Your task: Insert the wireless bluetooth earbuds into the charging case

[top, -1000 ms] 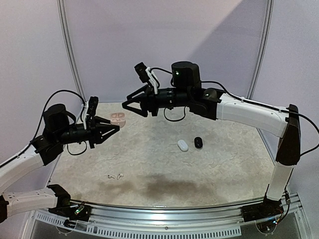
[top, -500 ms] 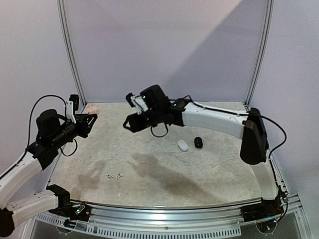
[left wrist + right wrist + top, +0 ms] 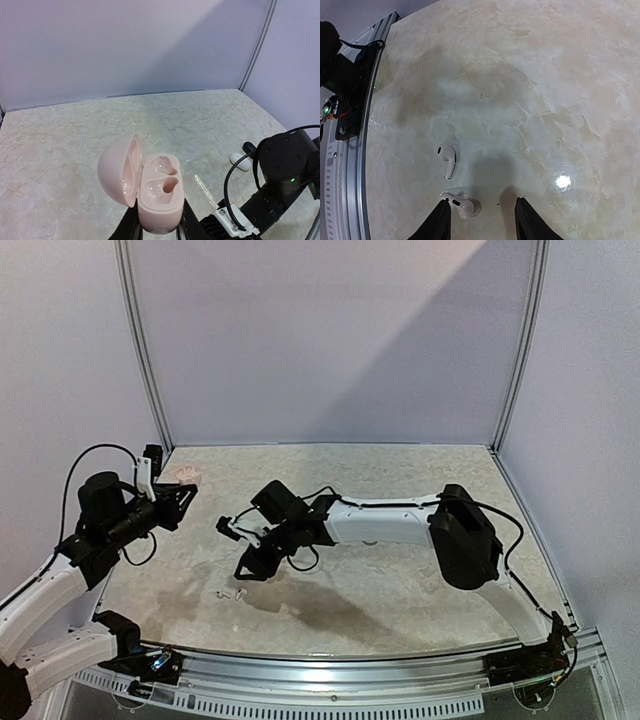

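My left gripper (image 3: 157,229) is shut on the base of a pink charging case (image 3: 159,196). The case's lid (image 3: 117,169) stands open and both of its wells are empty. The case also shows at the far left in the top view (image 3: 187,475). My right gripper (image 3: 481,214) is open and low over the table. One white earbud (image 3: 466,206) lies between its fingers, close to the left fingertip. A second white earbud (image 3: 447,158) lies just beyond. Both earbuds show small in the top view (image 3: 228,593), beside the right gripper (image 3: 246,568). No other earbuds are in view.
A shut white case (image 3: 239,161) and a shut black case (image 3: 248,147) lie on the table beyond the right arm (image 3: 285,170). The metal front rail (image 3: 350,165) runs close by the earbuds. Purple walls enclose the table.
My right arm has swung down and leftward from the middle of the table to the two white earbuds near the front. My left gripper has drawn back to the left with the pink case.
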